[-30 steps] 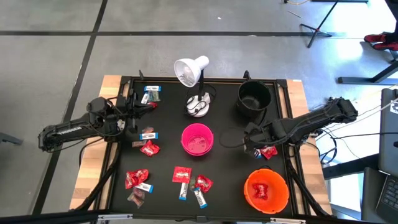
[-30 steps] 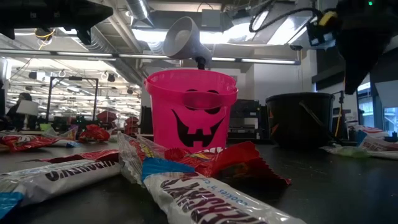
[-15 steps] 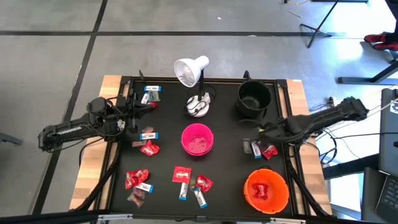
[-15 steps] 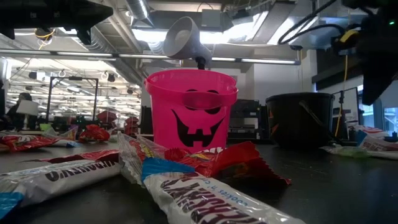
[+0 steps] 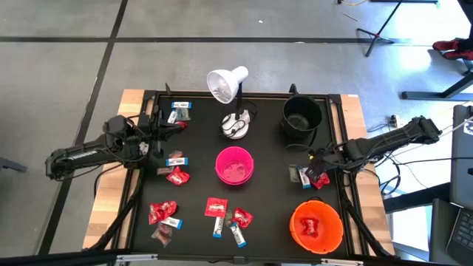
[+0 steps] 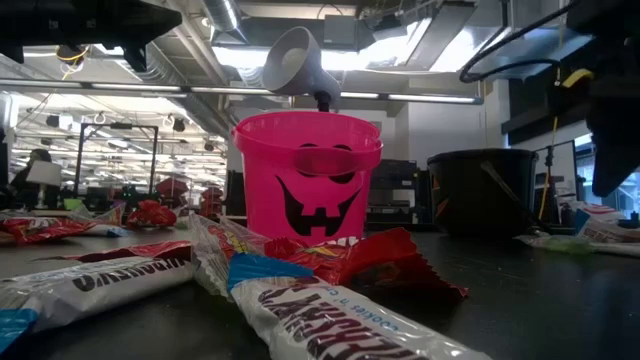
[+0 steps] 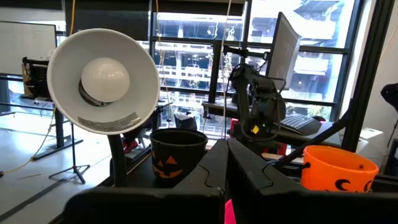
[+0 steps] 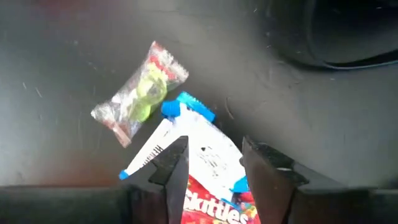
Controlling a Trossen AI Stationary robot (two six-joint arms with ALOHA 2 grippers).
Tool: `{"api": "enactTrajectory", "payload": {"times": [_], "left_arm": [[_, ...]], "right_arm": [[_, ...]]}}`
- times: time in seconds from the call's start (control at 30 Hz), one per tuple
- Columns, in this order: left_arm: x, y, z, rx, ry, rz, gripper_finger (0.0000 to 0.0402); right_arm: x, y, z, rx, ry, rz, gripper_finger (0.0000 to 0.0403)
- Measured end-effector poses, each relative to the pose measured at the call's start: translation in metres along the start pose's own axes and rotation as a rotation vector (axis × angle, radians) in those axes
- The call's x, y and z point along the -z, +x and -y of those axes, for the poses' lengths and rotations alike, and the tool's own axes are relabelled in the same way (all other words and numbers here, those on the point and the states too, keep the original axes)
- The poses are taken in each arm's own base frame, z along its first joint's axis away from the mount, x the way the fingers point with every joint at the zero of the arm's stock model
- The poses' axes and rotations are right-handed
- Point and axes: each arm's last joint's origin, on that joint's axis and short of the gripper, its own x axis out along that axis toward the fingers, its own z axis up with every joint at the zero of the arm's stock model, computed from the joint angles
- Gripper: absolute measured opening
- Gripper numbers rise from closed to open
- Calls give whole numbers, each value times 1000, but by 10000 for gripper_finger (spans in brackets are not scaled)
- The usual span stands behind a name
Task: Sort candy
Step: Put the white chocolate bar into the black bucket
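Candy lies scattered on the black mat. A small pile at the right holds a clear-wrapped sweet (image 8: 140, 93), a white-and-blue bar (image 8: 193, 146) and a red packet (image 8: 214, 208). My right gripper (image 8: 214, 171) hangs open over this pile (image 5: 301, 176), one finger on each side of the bar and packet. More candy lies at the left and near edge (image 5: 177, 175) (image 5: 162, 213) (image 5: 225, 214). My left gripper (image 7: 225, 168) is shut with nothing in it and waits at the left (image 5: 159, 133). My right gripper reaches the white-and-blue bar (image 8: 205, 155) and the red packet from the table's right side, slanting down. Both lie flat on the mat between its fingers. Whether the fingers touch either of them, I cannot tell.
A pink bowl (image 5: 234, 164) stands mid-table, an orange bowl (image 5: 316, 225) holding red packets at the near right, and a black bowl (image 5: 301, 114) at the far right. A white desk lamp (image 5: 228, 85) stands behind the pink bowl.
My right gripper has opened. It has drawn back toward the table's right edge, off the spot it covered beside the red packet. A white-and-blue bar now shows there. It has then settled over the small pile.
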Motion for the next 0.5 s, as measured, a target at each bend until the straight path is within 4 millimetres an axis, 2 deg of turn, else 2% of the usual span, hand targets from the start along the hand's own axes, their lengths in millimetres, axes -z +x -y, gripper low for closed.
{"api": "enactTrajectory", "payload": {"times": [0.3,0.5], "left_arm": [[0,0,0,0,0,0,1],[0,0,0,0,0,-1,1]], "right_arm": [[0,10,-6,9,-34,-59,152],[0,17,-8,52,-68,-82,172]]}}
